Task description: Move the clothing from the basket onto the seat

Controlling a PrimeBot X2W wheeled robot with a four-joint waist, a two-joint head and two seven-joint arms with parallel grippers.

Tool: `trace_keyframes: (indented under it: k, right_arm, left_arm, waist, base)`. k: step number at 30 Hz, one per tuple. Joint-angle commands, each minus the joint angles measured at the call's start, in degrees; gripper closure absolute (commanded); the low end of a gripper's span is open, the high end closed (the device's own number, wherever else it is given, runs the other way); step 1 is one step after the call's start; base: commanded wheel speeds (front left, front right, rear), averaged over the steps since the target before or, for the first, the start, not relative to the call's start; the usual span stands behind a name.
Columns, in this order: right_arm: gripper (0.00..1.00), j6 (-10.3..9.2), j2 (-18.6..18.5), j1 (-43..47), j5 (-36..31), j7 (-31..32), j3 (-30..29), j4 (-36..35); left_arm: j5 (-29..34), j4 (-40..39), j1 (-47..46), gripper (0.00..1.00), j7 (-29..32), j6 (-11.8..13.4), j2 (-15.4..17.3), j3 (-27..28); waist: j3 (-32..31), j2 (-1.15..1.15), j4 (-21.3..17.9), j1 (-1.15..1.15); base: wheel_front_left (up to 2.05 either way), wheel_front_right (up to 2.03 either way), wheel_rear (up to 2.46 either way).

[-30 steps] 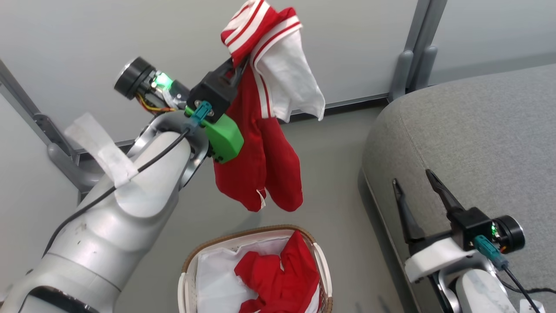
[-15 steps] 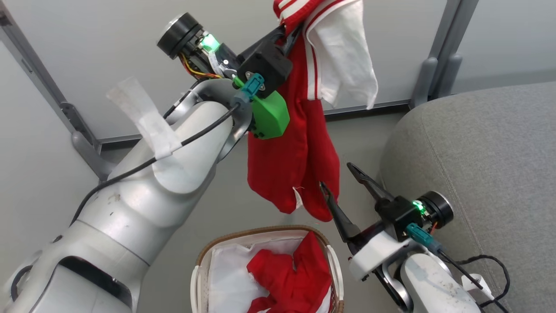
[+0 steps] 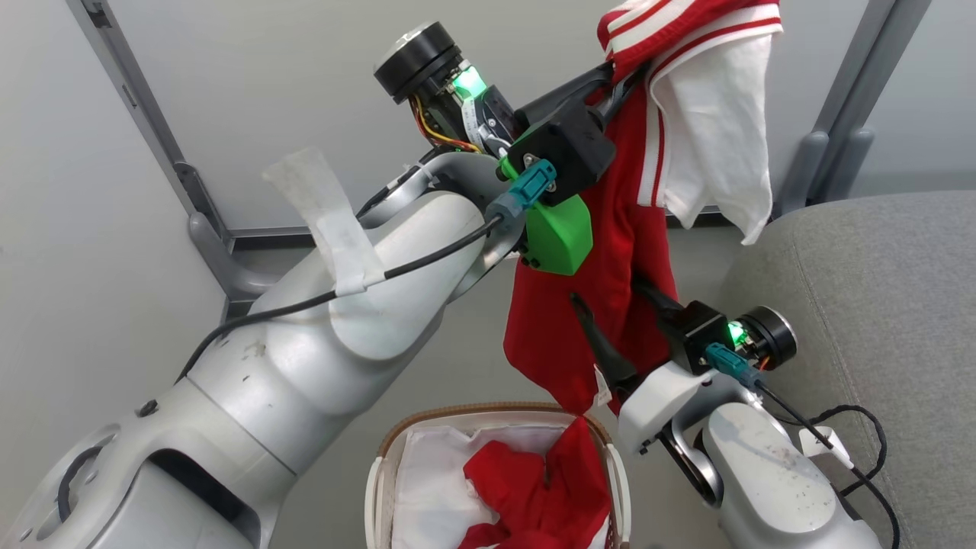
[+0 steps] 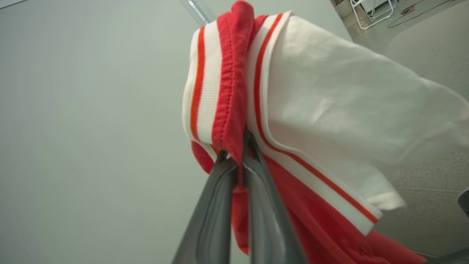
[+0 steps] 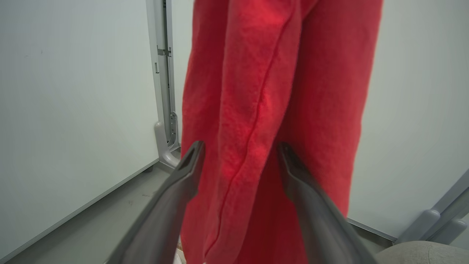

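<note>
Since a second ago my right claw [image 5: 240, 146] came over from beside the seat [image 3: 877, 305]; jaws wide, straddling the hanging red garment [image 3: 614, 252], not pinching. My left claw [image 4: 238, 146] clamps its striped band, held high. More clothing [image 3: 526, 496] sits in the basket [image 3: 473, 412]. Mid-transfer, I judge; next, close the right claw on it and let go with the left.

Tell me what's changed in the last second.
The right tool swung away from the seat over to the hanging red garment. Its open fingers now sit either side of the cloth's lower part, not yet closed. The head view itself also shifted. Unchanged: the left tool stays shut on the garment's striped waistband, and more red clothing lies in the basket.
</note>
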Motion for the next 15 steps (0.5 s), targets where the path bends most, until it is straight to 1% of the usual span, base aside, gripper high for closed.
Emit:
trace_keyframes:
  k: [1,2,3,4,5,6,9,15]
  right_arm:
    - [0.0,-0.06,-0.25,-0.85,0.91,-0.12,0.7,0.9]
    - [0.0,-0.06,-0.25,-1.1,1.46,-0.12,1.32,1.48]
    - [0.06,-0.06,-0.25,-1.34,2.29,-0.12,2.19,2.33]
    - [0.57,-0.06,-0.25,-1.65,2.88,-0.12,2.92,2.89]
    - [0.76,-0.06,-0.27,-2.17,3.59,-0.13,3.78,3.34]
    - [1.0,-0.06,-0.26,-2.49,4.09,-0.13,4.34,3.44]
    - [1.0,-0.06,-0.28,-2.78,5.03,-0.12,5.23,3.26]
    - [1.0,-0.06,-0.27,-1.8,4.52,-0.12,4.13,1.62]
  left_arm:
    - [-0.75,-0.78,-1.04,1.0,-0.11,0.49,-0.08,-0.4]
    - [-1.02,-1.14,-1.02,1.0,-0.08,0.68,-0.11,-0.7]
    - [-1.46,-1.59,-0.93,1.0,0.01,0.69,-0.1,-1.01]
    - [-1.84,-1.92,-0.82,1.0,0.07,0.93,-0.07,-1.27]
    - [-2.29,-2.26,-0.64,1.0,0.07,1.13,-0.07,-1.61]
    - [-2.72,-2.39,-0.35,1.0,0.18,1.25,-0.07,-1.84]
    - [-3.38,-2.09,0.25,1.0,0.43,1.63,-0.08,-2.45]
    - [-4.22,-0.72,1.57,1.0,-0.22,2.22,0.41,-2.4]
  waist:
    - [-0.21,0.0,0.48,0.0]
    - [-0.24,0.0,0.59,0.0]
    - [-0.3,0.0,0.72,0.0]
    - [-0.34,0.0,0.81,0.0]
    - [-0.39,0.0,0.9,0.0]
    - [-0.44,0.0,0.96,0.0]
    - [-0.53,0.0,1.02,0.0]
    - [-0.79,0.0,0.53,0.0]
  base:
    - [0.0,0.0,0.0]
    - [0.0,0.0,0.0]
    - [0.0,0.0,0.0]
    - [0.0,0.0,0.0]
    - [0.0,0.0,0.0]
    - [0.0,0.0,0.0]
    - [0.0,0.0,0.0]
    - [0.0,0.0,0.0]
